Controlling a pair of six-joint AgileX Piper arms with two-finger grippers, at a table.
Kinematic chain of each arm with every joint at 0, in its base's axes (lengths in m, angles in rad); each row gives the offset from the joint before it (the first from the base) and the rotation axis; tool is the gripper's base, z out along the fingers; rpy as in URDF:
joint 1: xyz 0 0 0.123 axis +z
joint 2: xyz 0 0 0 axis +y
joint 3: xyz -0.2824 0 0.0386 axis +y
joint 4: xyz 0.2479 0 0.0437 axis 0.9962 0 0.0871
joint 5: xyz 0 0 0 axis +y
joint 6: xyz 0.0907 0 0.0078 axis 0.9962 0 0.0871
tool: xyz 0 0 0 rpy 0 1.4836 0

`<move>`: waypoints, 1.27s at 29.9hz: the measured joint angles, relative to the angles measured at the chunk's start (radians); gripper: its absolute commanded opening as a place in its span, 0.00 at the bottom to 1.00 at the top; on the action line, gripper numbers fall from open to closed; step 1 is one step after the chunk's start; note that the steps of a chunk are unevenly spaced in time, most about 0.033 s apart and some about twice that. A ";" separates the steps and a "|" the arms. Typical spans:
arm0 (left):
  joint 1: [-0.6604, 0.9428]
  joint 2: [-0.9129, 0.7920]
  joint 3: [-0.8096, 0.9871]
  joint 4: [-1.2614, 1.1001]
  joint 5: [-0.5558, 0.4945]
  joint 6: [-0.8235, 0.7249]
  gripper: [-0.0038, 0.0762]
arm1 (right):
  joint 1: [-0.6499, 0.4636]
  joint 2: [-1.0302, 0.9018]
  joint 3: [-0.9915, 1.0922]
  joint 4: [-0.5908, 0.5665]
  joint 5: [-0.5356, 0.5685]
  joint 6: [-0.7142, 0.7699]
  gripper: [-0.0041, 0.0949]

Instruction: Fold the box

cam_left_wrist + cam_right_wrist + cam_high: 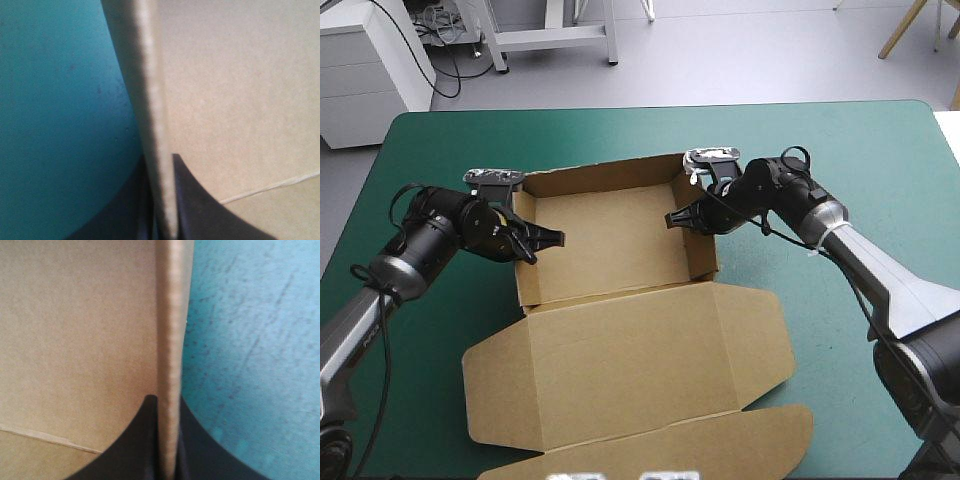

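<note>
The box [620, 235] sits at the middle of the worktop [840, 150] as an open tray, lid flat toward the near edge. The left tool [538, 243] clamps its left wall and the right tool [680, 217] its right wall. Risk: an uneven pull may spring the tucked walls or skew the tray.

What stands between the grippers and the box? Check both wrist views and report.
Nothing visible. The left gripper is shut on the left wall of the box, the right gripper on its right wall. The lid lies flat and bare on the teal-green cover.
</note>
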 measured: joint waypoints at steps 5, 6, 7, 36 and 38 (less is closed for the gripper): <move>-0.051 0.104 -0.123 -0.019 0.051 -0.014 0.04 | 0.000 -0.074 -0.002 -0.193 0.100 0.128 0.02; -0.061 0.130 -0.156 -0.026 0.073 -0.014 0.04 | 0.000 -0.085 -0.003 -0.232 0.135 0.156 0.02; -0.071 0.156 -0.187 -0.036 0.096 -0.014 0.04 | 0.000 -0.092 -0.004 -0.261 0.164 0.178 0.02; -0.184 0.356 -0.316 -0.011 0.227 0.024 0.14 | 0.000 -0.040 0.060 -0.357 0.318 0.244 0.11; -0.184 0.365 -0.318 -0.019 0.225 0.044 0.24 | 0.001 -0.040 0.060 -0.368 0.322 0.239 0.23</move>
